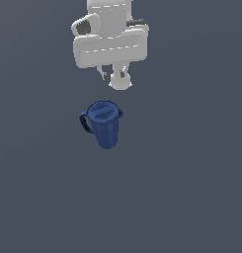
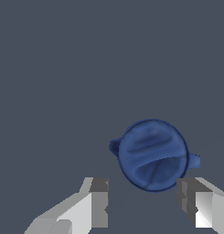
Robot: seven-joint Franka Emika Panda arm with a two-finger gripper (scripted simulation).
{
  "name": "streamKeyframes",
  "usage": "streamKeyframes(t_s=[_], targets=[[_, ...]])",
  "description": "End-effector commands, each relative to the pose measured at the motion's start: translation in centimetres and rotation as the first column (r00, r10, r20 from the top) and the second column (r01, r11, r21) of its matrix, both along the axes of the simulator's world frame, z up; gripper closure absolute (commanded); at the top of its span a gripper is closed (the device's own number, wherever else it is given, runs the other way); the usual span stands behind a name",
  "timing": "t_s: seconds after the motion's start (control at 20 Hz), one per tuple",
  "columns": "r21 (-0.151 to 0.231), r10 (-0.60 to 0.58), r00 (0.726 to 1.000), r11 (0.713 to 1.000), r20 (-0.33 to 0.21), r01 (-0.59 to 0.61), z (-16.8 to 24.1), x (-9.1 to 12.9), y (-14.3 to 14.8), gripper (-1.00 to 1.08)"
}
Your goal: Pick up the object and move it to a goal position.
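The pitcher [image 1: 103, 123] is dark blue plastic with a round, lidded top whose surface carries shallow raised ridges. A small spout juts from the rim toward the exterior view's right, and a darker loop handle curves off the opposite side, toward the exterior view's left. The body narrows a little toward its base. It stands upright on the flat grey-blue floor [image 1: 191, 197], roughly in the middle of the exterior view and just below the arm in that picture.

In the wrist view the pitcher [image 2: 153, 154] is seen from above: the lid fills most of its outline as a near circle, with the spout and the handle showing as small nubs on opposite sides of the rim.

The Panda arm [image 1: 110, 42] is pale grey and white and hangs above the floor, with the gripper [image 1: 120, 81] pointing down. It sits apart from the pitcher, with a gap of bare floor showing between them in the exterior view. In the wrist view the gripper [image 2: 143, 201] has its two fingers spread wide, nothing between them, and one finger [image 2: 98, 201] is well clear of the other. The pitcher lies ahead of the fingertips rather than between them, untouched.

Nothing else rests on the floor near the pitcher, and nothing stands between it and the gripper.
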State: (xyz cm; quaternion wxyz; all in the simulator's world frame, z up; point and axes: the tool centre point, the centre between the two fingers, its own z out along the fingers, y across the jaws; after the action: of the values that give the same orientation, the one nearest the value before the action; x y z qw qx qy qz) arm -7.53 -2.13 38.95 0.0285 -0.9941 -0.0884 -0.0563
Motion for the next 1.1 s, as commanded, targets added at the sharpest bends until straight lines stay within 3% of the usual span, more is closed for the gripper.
streamKeyframes(t_s=[0.0, 0.5, 1.05], targets=[[0.017, 0.041, 0.998, 0.999, 0.038, -0.042, 2.0, -0.1, -0.7, -0.2], [0.086, 0.2, 0.959, 0.972, 0.199, -0.22, 9.0, -1.2, -4.1, -0.2], [0.148, 0.336, 0.86, 0.897, 0.385, -0.417, 13.4, -2.7, -8.9, -0.2]])
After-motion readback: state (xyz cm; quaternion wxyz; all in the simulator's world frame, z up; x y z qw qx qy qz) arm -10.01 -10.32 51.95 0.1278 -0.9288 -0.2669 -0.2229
